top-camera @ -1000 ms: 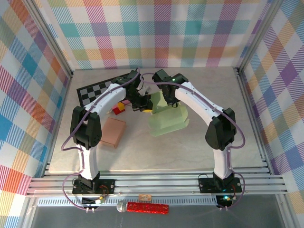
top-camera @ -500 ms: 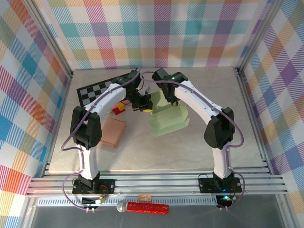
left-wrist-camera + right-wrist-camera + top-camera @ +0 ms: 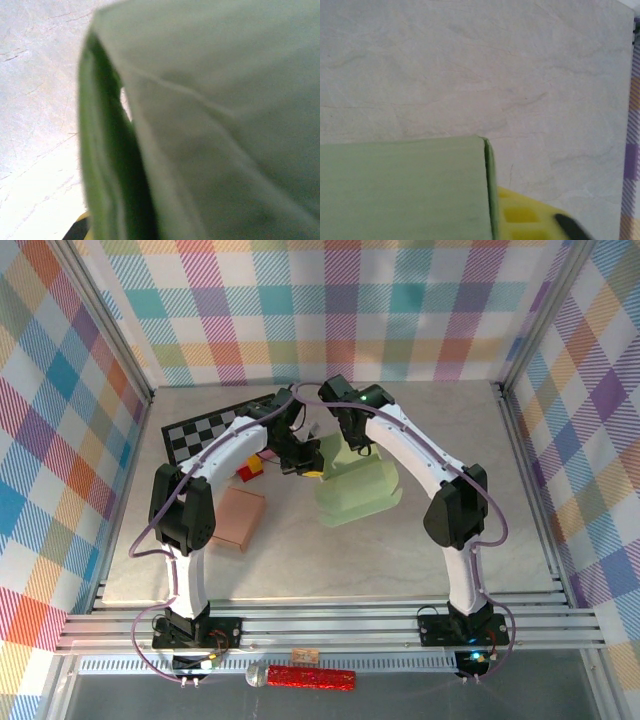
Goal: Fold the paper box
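The pale green paper box (image 3: 360, 490) lies half folded at the middle of the table, with one flap raised at its far left. My left gripper (image 3: 305, 462) is at the box's left edge, shut on the green paper. In the left wrist view the paper box (image 3: 225, 100) sits blurred right against the camera, with a dark crease down it. My right gripper (image 3: 352, 445) reaches down onto the raised far flap, shut on it. In the right wrist view a flat panel of the paper box (image 3: 400, 190) ends at a folded edge beside one yellow finger (image 3: 530, 220).
A black-and-white checkered mat (image 3: 195, 432) lies at the back left. A brown cardboard piece (image 3: 238, 518) rests left of the box, and small red and yellow blocks (image 3: 250, 468) sit below the left forearm. Plaid walls and metal rails enclose the table (image 3: 330, 560).
The right gripper opened briefly and shut again on the far flap, shifting slightly toward the back. The box's near end nudged a little to the right. The left arm held still.
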`<state>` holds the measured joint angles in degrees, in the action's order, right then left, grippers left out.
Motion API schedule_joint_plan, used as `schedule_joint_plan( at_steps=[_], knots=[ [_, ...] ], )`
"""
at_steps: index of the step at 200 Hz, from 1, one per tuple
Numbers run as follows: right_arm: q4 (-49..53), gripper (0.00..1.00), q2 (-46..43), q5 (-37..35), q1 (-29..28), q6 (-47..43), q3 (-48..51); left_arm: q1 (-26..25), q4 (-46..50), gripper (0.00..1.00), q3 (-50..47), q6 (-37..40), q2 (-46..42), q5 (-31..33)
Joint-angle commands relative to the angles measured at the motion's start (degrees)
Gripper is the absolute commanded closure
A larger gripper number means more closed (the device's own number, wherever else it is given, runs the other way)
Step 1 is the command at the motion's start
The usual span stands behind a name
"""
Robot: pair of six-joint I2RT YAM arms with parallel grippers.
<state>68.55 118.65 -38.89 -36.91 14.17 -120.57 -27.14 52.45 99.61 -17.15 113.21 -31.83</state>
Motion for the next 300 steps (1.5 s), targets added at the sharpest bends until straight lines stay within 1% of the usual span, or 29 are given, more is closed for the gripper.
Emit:
schedule_joint_plan(
  at_steps=[1,13,15,29,66,89,104,116,127,132,143,161,177,193,216,235,251,270,300],
  knots=[
    [0.2,1.00,0.7,-1.4,0.6,0.5,-1.2,-0.8,1.2,1.00,1.3,0.3,0.2,-1.5],
    [0.4,1.00,0.7,-1.4,0.6,0.7,-1.1,-0.9,1.1,1.00,1.5,0.1,0.3,-1.5],
    [0.4,1.00,0.7,-2.8,0.5,0.7,-1.1,-1.0,1.1,1.00,1.5,0.2,0.2,-1.5],
    [0.7,1.00,0.5,-4.5,0.3,1.3,-0.3,-1.1,0.8,1.00,1.5,-0.1,0.3,-1.5],
    [-0.7,1.00,-1.0,-7.3,-0.5,1.0,3.2,-1.3,-0.3,1.00,1.2,-1.3,0.2,-1.7],
    [-0.8,0.78,-2.5,-6.9,-0.4,1.2,4.3,-1.3,-0.4,1.00,1.1,-1.7,0.2,-1.6],
    [-1.2,0.66,-4.2,-4.7,-0.2,1.5,5.2,-1.2,-0.3,1.00,1.1,-1.7,0.3,-1.5],
    [-1.6,0.60,-5.5,-2.6,-0.2,1.3,6.2,-1.3,-0.3,1.00,1.1,-1.7,0.2,-1.3],
    [-1.7,0.57,-6.5,-2.1,-0.2,1.5,7.4,-1.3,-0.3,1.00,1.1,-1.7,0.3,-1.3],
    [-1.6,0.57,-6.8,0.0,-0.2,1.9,8.0,-1.3,-0.3,1.00,1.1,-1.7,0.3,-1.2],
    [-1.7,0.58,-7.3,1.0,-0.2,2.6,9.6,-1.3,-0.3,1.00,1.2,-1.7,0.4,-1.2],
    [-4.2,0.64,-8.6,1.5,-0.3,3.1,14.0,-1.3,-0.4,1.00,1.3,-1.9,0.6,-1.1],
    [-6.7,0.75,-9.3,1.5,-0.3,2.9,16.9,-1.3,-0.7,1.00,1.2,-2.0,0.8,-1.3],
    [-8.2,0.82,-8.9,1.4,-0.3,2.7,18.2,-1.4,-0.7,1.00,1.1,-1.9,1.1,-1.3],
    [-8.4,1.00,-7.9,1.5,-0.3,3.9,18.7,-1.7,-1.2,1.00,0.5,-2.2,1.2,-0.7],
    [-8.2,1.00,-7.9,2.5,-0.4,5.6,20.1,-1.8,-2.5,1.00,-1.2,-2.9,0.9,0.5],
    [-8.3,1.00,-8.3,3.6,-0.6,7.6,22.5,-1.9,-5.4,1.00,-4.1,-4.2,0.1,1.7],
    [-9.2,1.00,-9.2,5.2,-1.0,10.8,26.8,-2.5,-9.1,1.00,-8.3,-5.4,-0.7,4.5],
    [-12.6,1.00,-12.1,5.1,-2.0,16.9,35.6,-3.6,-17.2,0.99,-16.5,-8.6,-1.8,8.6]
  ],
)
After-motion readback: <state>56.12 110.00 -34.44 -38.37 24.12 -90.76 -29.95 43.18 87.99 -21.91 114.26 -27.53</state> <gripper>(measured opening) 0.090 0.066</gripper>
